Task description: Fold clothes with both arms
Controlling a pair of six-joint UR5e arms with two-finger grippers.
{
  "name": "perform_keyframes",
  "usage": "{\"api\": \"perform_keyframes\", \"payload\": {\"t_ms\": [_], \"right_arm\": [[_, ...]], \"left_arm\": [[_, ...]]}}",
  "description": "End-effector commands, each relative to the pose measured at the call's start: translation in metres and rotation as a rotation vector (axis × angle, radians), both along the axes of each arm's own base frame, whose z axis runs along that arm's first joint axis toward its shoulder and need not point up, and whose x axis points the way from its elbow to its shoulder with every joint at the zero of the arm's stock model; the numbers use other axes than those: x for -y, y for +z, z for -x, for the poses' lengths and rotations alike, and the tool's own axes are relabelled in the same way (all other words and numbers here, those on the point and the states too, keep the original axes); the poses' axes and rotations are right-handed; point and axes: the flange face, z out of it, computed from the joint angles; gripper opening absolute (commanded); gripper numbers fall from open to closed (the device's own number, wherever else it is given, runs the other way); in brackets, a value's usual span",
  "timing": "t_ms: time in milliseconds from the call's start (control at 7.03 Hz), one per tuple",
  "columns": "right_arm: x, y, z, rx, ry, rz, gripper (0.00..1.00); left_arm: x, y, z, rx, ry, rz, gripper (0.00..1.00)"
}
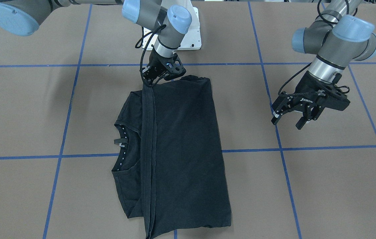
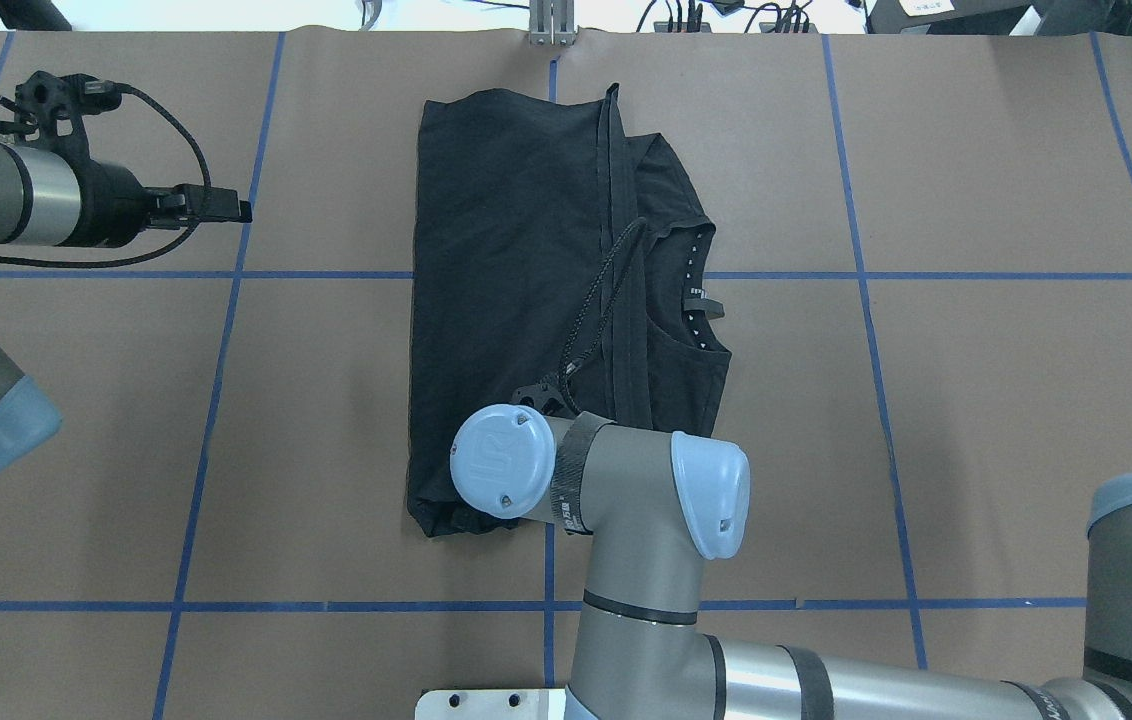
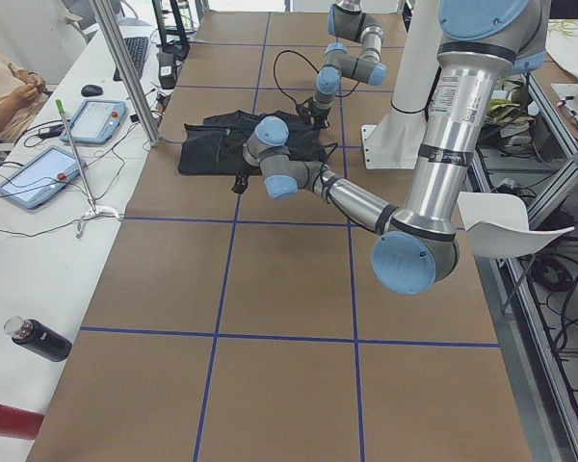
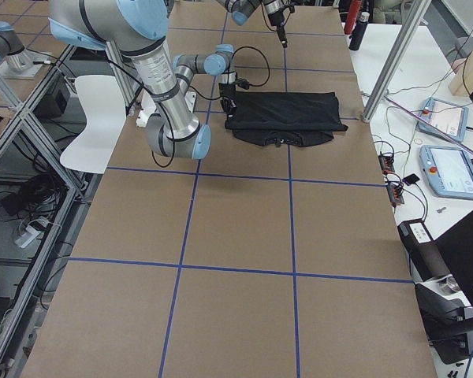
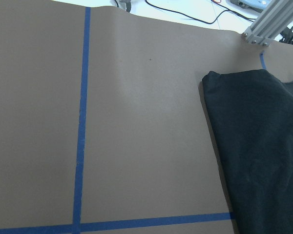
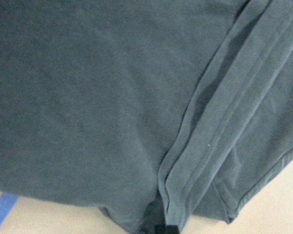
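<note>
The black T-shirt [image 1: 181, 149] lies folded lengthwise on the brown table, its collar [image 1: 121, 142] showing on one side and a doubled hem strip [image 1: 148, 132] running along the fold. My right gripper [image 1: 149, 83] sits at the shirt's near corner, shut on the end of that hem strip. The right wrist view is filled with the dark cloth [image 6: 88, 97] and the hem folds [image 6: 210, 136] converging at the fingertips. My left gripper [image 1: 289, 121] hangs open above bare table, well off to the side of the shirt [image 2: 506, 280]. The left wrist view catches only the shirt's far corner [image 5: 263, 146].
Blue tape lines [image 1: 277, 149] grid the table. The white pedestal [image 1: 191, 36] stands at the robot's edge, just behind the right gripper. A side bench holds tablets [image 3: 101, 120], cables and a bottle [image 3: 39, 337], beside an aluminium post [image 3: 125, 67]. A person sits at the bench [image 3: 0, 87].
</note>
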Motion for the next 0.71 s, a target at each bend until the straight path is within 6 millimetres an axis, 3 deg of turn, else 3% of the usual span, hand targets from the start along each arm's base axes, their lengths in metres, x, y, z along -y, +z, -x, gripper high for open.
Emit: {"api": "perform_keyframes", "payload": {"t_ms": [0, 142, 569], "right_arm": [[0.004, 0.032, -0.061, -0.022, 0.003, -0.003, 0.00], [-0.009, 0.064, -0.072, -0.048, 0.040, 0.020, 0.00], [-0.022, 0.064, -0.067, -0.027, 0.100, 0.087, 0.00]], "left_arm": [[0.000, 0.000, 0.000, -0.003, 0.000, 0.003, 1.00], [-0.001, -0.002, 0.000, -0.004, 0.000, 0.001, 1.00], [-0.001, 0.000, 0.000, -0.003, 0.000, 0.005, 1.00]]}}
